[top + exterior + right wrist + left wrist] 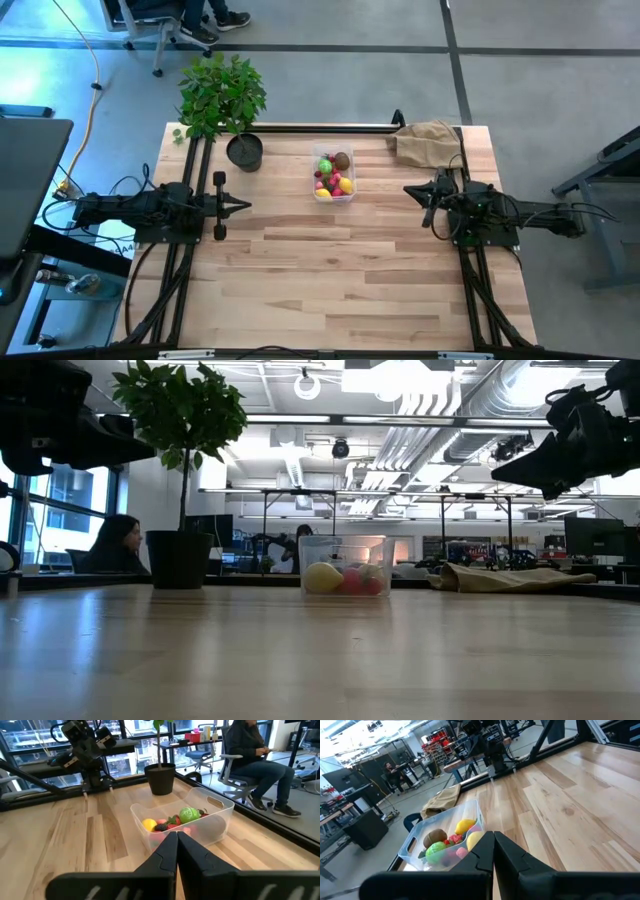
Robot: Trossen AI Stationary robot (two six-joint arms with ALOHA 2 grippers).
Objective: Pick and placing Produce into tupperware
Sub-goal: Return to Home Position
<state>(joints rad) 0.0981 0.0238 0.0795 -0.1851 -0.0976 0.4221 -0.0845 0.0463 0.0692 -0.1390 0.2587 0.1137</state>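
Tupperware [215, 825] upright on the bench [330, 280], holding the Produce [333, 176]: yellow lemons, red berries, a green round piece, a brown kiwi-like one. To the left of the tupperware, well apart and raised off the bench: left end effector [243, 206], clenched on nothing, tips toward the tub. To the right of the tupperware, likewise apart and raised: right end effector [408, 188], clenched and empty. Potted plant [222, 95] near the tupperware's far left corner; tan paper bag [428, 143] off its far right.

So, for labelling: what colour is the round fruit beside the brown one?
The round fruit is bright green, clearest in the left wrist view.
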